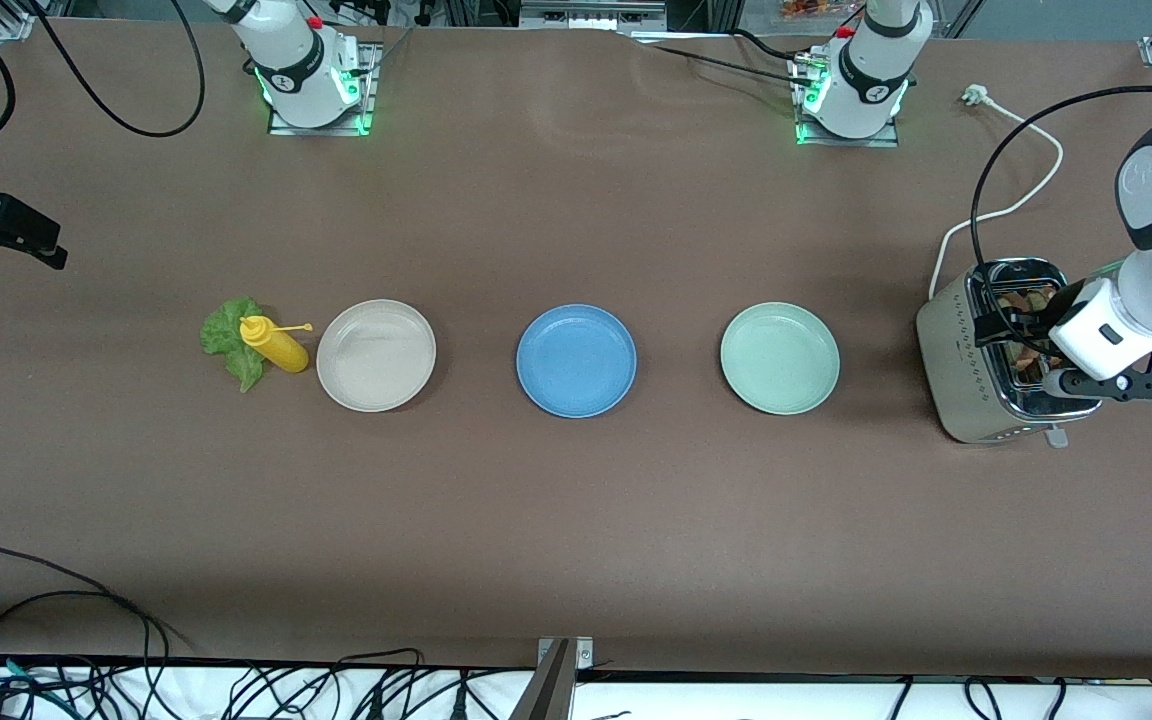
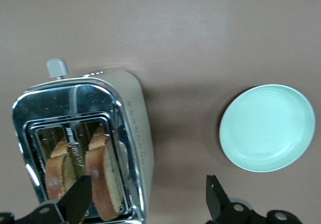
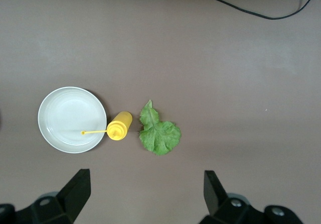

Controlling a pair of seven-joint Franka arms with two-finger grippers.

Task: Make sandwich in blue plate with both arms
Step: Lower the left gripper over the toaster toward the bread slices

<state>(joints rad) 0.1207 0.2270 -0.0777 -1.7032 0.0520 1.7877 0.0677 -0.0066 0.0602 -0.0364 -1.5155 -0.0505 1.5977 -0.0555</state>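
Note:
The blue plate sits empty at the table's middle. Two brown toast slices stand in the slots of a silver toaster at the left arm's end of the table; they also show in the front view. My left gripper is open and holds nothing. It hangs over the toaster, with one finger over a slot beside a slice and the other over the table. A green lettuce leaf lies at the right arm's end. My right gripper is open and empty, high over the table near the lettuce.
A yellow squeeze bottle lies between the lettuce and a beige-white plate. A pale green plate sits between the blue plate and the toaster. The toaster's white cord runs to a plug lying on the table.

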